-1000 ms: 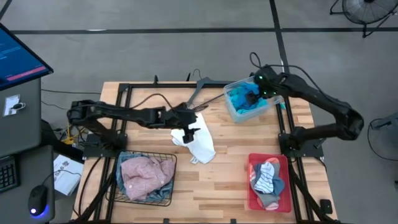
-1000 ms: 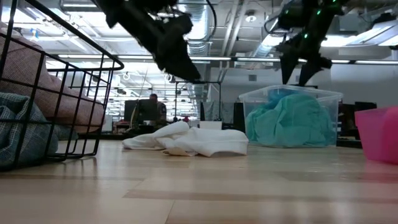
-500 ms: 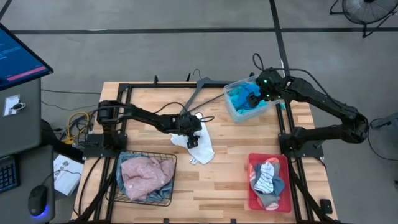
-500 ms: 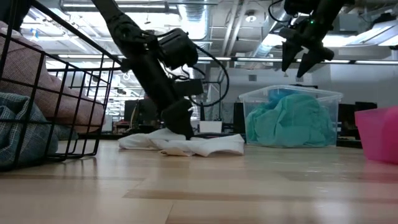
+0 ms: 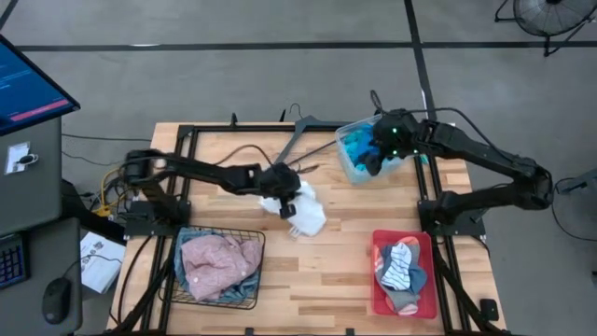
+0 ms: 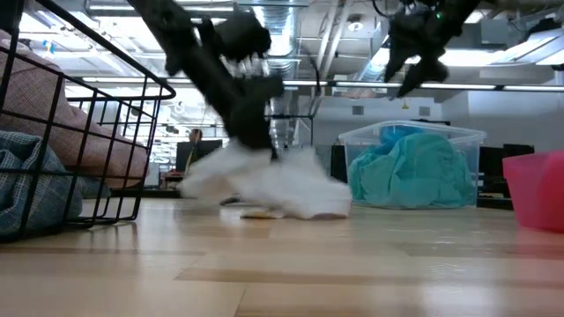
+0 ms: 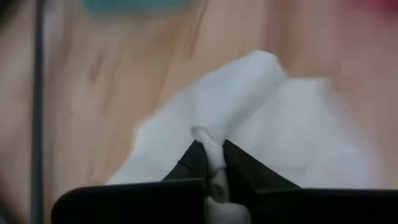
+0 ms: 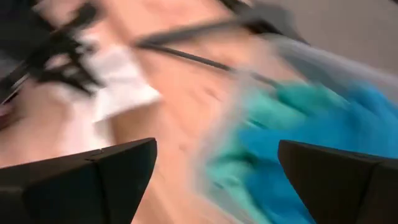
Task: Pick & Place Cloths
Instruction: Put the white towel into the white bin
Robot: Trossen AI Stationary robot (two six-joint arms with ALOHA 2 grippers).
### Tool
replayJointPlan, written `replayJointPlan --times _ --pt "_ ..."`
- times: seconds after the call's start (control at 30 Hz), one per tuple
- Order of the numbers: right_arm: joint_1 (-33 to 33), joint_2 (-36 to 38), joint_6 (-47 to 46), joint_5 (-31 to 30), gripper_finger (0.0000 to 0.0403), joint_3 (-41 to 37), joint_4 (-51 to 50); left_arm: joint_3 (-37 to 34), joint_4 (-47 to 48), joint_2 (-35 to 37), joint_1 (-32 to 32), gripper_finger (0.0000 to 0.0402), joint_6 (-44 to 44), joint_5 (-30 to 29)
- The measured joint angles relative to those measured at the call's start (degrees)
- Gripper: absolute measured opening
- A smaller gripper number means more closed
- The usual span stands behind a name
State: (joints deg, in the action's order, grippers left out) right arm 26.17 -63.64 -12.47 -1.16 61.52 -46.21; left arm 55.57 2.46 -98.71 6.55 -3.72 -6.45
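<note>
A white cloth is bunched at the table's middle; it also shows in the low view and the left wrist view. My left gripper is shut on it. My right gripper is open and empty above the clear bin that holds the turquoise-blue cloth; the wide gap shows in the right wrist view. A pink cloth over blue denim lies in the wire basket. Socks lie in the red bin. My left gripper pinches a raised fold of the white cloth between its two fingers. The fingers come from above, slanting from the table's left. That part is lifted; the rest hangs slack below, its lower end on the table.
A grey hanger lies at the far middle of the table, beside the clear bin. The wire basket stands at the near left, the red bin at the near right. Bare wood lies between them.
My left gripper came down onto the white cloth, took hold and has risen a little, drawing the cloth up into a bunch. My right gripper has shifted a little and turned, still over the clear bin.
</note>
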Motion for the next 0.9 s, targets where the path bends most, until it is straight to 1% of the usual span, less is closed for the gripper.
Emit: replayJointPlan --times 0.07,0.13,0.27,0.43,0.57,0.63,0.7,0.8,0.9 --pt "-3.3 -0.2 2.7 2.5 0.033 0.0 3.7 0.1 -0.7 4.0 0.0 0.0004 0.2 0.9" --pt "-7.0 -0.5 5.0 3.2 0.033 0.0 8.2 0.1 -1.7 8.2 0.0 0.0003 0.5 1.0" --pt "-14.0 -1.9 10.0 3.3 0.033 0.0 18.3 0.1 -4.0 15.8 0.0 0.0002 1.8 0.9" --pt "-19.8 -6.1 14.8 2.4 0.033 0.0 30.8 0.1 -5.4 21.3 -0.1 0.0001 2.2 0.9" --pt "-21.2 -11.0 17.4 2.3 0.0331 0.0 38.8 0.1 -5.9 23.3 -0.7 0.0001 2.2 1.3" --pt "-21.2 -13.5 17.6 2.2 0.033 0.0 42.1 0.1 -6.9 23.8 -0.7 0.0001 2.1 3.5" --pt "-21.0 -16.0 17.6 2.2 0.033 0.0 43.2 0.1 -8.5 24.3 -1.1 0.0001 1.9 5.9" --pt "-20.7 -19.3 17.6 2.2 0.033 0.0 47.8 0.1 -10.3 24.3 -1.9 0.0001 2.0 7.2" --pt "-21.5 -21.3 19.4 2.3 0.0315 0.0 52.6 0.1 -10.8 24.2 -2.1 0.0001 2.3 7.4"
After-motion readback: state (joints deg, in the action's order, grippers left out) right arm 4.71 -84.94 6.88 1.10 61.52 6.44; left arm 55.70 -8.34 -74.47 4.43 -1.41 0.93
